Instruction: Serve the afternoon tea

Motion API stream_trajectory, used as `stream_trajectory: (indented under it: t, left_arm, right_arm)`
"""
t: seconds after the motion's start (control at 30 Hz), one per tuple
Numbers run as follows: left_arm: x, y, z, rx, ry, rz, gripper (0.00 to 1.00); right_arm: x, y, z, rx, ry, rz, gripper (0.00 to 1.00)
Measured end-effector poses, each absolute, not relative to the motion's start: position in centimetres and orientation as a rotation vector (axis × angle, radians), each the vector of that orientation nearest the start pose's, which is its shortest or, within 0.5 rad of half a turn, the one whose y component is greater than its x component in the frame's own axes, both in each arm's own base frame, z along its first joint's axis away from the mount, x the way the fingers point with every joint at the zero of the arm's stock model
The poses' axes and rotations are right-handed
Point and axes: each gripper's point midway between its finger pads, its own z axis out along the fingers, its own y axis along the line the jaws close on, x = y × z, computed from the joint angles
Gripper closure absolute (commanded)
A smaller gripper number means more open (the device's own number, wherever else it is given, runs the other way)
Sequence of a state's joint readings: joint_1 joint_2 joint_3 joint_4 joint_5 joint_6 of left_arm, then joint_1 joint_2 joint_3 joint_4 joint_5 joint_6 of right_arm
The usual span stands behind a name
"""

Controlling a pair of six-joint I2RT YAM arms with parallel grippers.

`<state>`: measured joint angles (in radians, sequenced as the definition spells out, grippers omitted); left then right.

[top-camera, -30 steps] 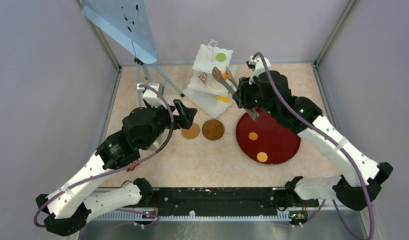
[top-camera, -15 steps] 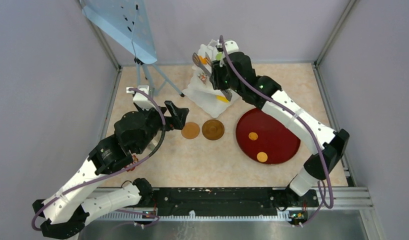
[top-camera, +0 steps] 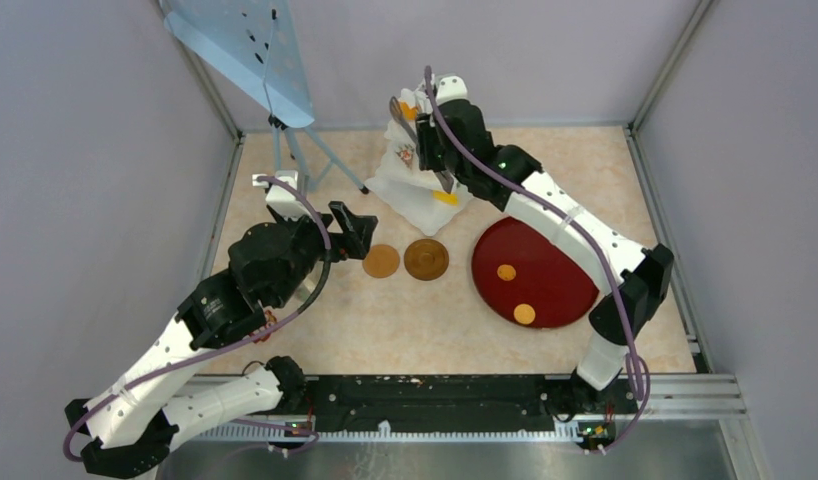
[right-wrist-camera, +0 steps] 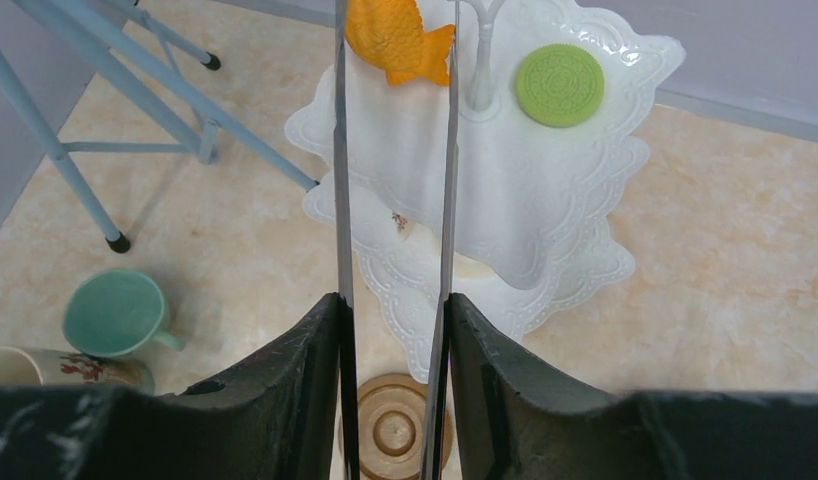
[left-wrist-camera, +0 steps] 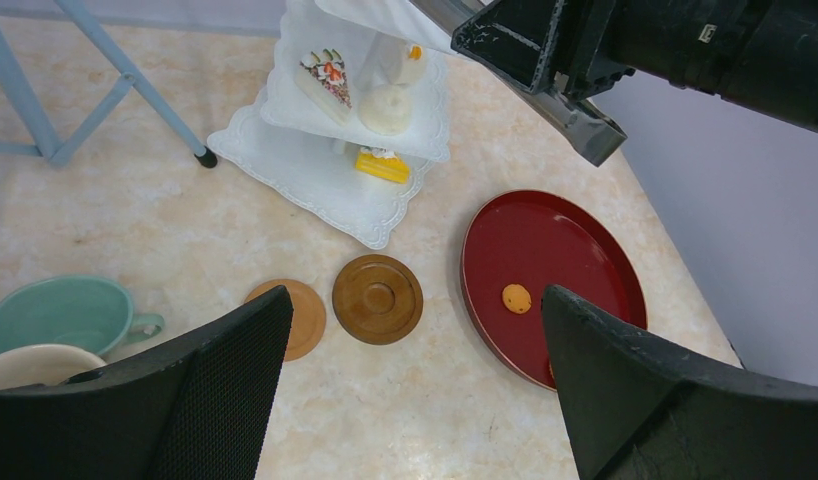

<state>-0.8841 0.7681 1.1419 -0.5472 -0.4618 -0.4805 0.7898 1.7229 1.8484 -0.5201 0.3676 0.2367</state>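
Plain lilac-grey walls (top-camera: pixel 105 200) are enclosing a beige marbled desk (top-camera: pixel 405 320) on three sides, with soft, even light falling across it. A pale-blue perforated board (top-camera: pixel 247 50) on slim blue tripod legs (left-wrist-camera: pixel 125 72) is standing at the back left corner.

My left arm (top-camera: pixel 175 345) is folded low on its own side with the elbow bent. The left gripper (top-camera: pixel 357 226) is spread wide, nothing between its fingers. My right arm (top-camera: pixel 575 230) reaches far forward and inward, and the right gripper (right-wrist-camera: pixel 395 385) is clamped on the metal tongs (right-wrist-camera: pixel 342 200).
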Motion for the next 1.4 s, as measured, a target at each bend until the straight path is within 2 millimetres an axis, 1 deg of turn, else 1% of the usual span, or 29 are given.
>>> stream_trajectory:
  t: [0.17,0.23,0.53,0.83,0.9,1.0,1.13,1.2,1.3,1.4]
  left_arm:
    - [21.6,-16.7,36.5,0.012,1.764,-0.601,0.01]
    - [21.6,-16.7,36.5,0.012,1.764,-0.601,0.01]
    - [21.6,-16.7,36.5,0.013,1.764,-0.602,0.01]
    - [21.5,-16.8,36.5,0.018,1.765,-0.608,0.01]
    - [21.5,-16.9,36.4,0.020,1.766,-0.611,0.01]
    - [21.4,-17.0,36.4,0.024,1.766,-0.615,0.01]
    - [21.3,-17.1,36.4,0.031,1.768,-0.623,0.01]
    - [21.3,-17.1,36.4,0.032,1.768,-0.624,0.01]
    - [21.3,-17.1,36.4,0.031,1.768,-0.624,0.01]
    - [21.3,-17.2,36.4,0.029,1.770,-0.627,0.01]
  right_arm:
    - [39.7,32.0,32.6,-0.294,1.943,0.296,0.53]
    - [39.7,31.9,32.6,-0.295,1.944,0.292,0.52]
    - [39.4,32.0,33.3,-0.298,1.941,0.297,0.49]
    - [37.9,32.3,33.6,-0.334,1.959,0.311,0.50]
    - [37.2,32.3,34.0,-0.345,1.959,0.325,0.50]
    - [35.6,31.9,34.8,-0.357,1.954,0.361,0.51]
    - [33.4,30.3,36.0,-0.354,1.948,0.399,0.52]
    - [32.0,29.0,36.2,-0.355,1.950,0.413,0.52]
    - [29.6,26.6,36.0,-0.354,1.964,0.424,0.52]
    - [26.7,23.4,34.7,-0.335,2.003,0.416,0.52]
